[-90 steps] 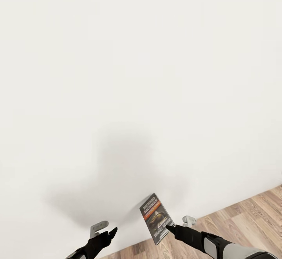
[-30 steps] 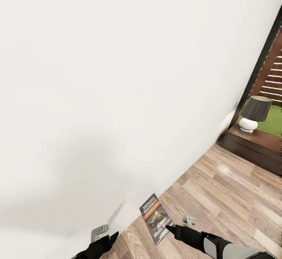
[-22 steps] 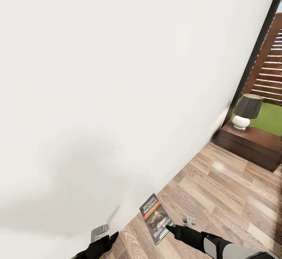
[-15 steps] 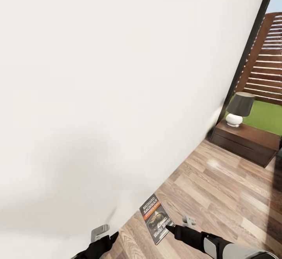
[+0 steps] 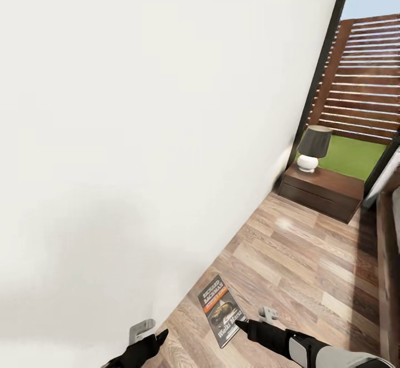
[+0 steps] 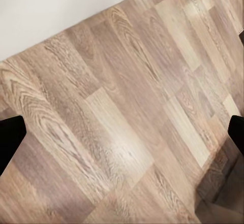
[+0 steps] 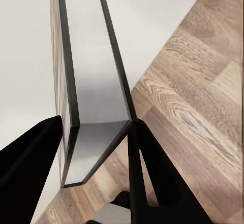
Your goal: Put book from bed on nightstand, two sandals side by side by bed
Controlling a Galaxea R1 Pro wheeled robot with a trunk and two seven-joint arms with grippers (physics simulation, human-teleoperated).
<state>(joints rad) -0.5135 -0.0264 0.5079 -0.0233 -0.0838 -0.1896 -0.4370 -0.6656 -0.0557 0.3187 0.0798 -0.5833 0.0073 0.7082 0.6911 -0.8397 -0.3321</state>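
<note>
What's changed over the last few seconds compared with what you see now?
The camera has swung: the blank wall gave way to floor, the nightstand with its lamp, and a window. The right gripper stays shut on the book; the left gripper remains empty.

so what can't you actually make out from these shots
- Nightstand, head view: far off, so the drawer front's detail is too small to read.
- Bed, head view: cut off by the picture's right edge.
- Book in the right gripper: wrist view is edge-on, cover unreadable there.
- Left gripper: base cut off.
</note>
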